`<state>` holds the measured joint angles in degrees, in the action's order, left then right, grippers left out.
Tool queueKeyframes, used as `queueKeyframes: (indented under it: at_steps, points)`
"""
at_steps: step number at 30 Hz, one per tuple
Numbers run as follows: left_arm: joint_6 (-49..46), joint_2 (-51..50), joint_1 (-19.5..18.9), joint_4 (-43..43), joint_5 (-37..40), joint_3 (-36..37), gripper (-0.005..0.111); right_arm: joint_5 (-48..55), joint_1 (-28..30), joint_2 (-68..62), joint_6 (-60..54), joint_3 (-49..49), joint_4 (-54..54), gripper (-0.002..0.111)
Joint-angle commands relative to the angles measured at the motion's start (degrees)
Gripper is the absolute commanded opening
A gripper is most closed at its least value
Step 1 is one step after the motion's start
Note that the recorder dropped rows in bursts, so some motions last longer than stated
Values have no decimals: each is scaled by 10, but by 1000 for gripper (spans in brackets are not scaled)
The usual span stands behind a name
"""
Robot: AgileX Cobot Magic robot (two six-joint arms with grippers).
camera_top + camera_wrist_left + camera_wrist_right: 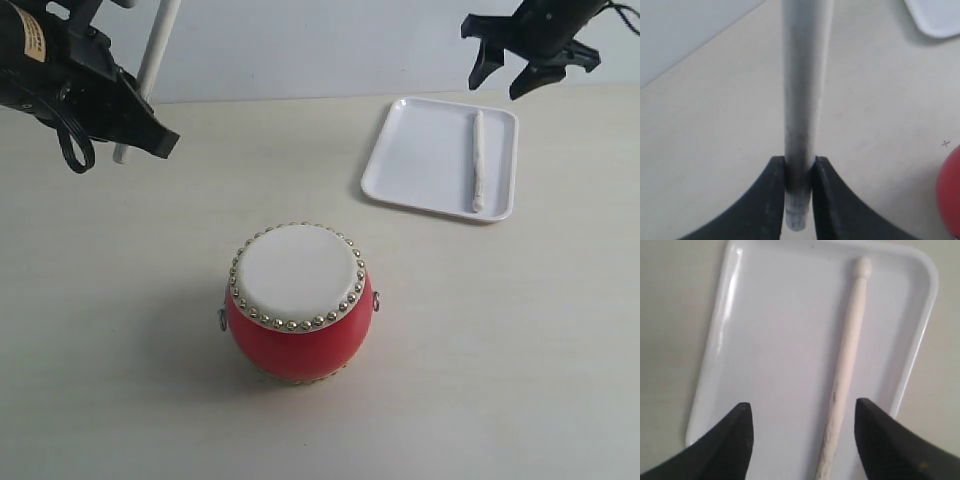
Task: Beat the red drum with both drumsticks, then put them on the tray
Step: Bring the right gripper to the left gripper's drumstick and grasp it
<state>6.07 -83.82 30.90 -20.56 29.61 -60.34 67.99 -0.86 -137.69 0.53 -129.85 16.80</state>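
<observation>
The red drum [298, 300] stands on the bench [120, 350] in the lower middle of the frame, with its white skin facing up. The white tray [420, 165] lies in the upper right, well apart from the drum. One drumstick [478, 160] lies flat in the tray, near its right side. The right fingers [487, 62] hang above the tray, partly open and holding nothing. In the upper left, high above the bench, the left fingers [150, 130] are squeezed tight on the other drumstick [159, 40], which pokes up past the top of the frame
</observation>
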Motion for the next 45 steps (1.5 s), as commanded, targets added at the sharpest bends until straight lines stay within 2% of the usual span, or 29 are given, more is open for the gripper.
queueKeyframes:
  at_steps: [1,8,16,22,28,30,33,35,38,41,45]
  points:
    - [2,1,-2,13,-15,-5,0,16,1,39,-40,-3,-3,58]
    - [2,-2,-2,41,-32,-11,0,20,1,42,-76,-3,19,58]
    - [0,-86,0,84,-47,-101,0,20,1,42,-117,-2,64,57]
    - [-78,-155,-10,152,-47,-162,0,20,1,45,-308,51,260,52]
    - [-174,-165,-42,271,-43,-169,0,20,1,45,-447,125,399,51]
    - [-232,-165,-60,329,-42,-169,0,20,1,45,-481,145,432,51]
    - [-412,-165,-95,508,-10,-169,0,20,1,45,-534,179,487,51]
    - [-585,-168,-129,687,55,-168,0,20,1,45,-569,202,520,51]
    - [-783,-177,-187,907,180,-148,0,20,-5,45,-608,230,546,51]
    - [-874,-194,-234,998,242,-121,0,20,-19,45,-635,244,562,52]
    - [-950,-219,-269,1034,285,-87,0,20,-54,45,-680,248,586,55]
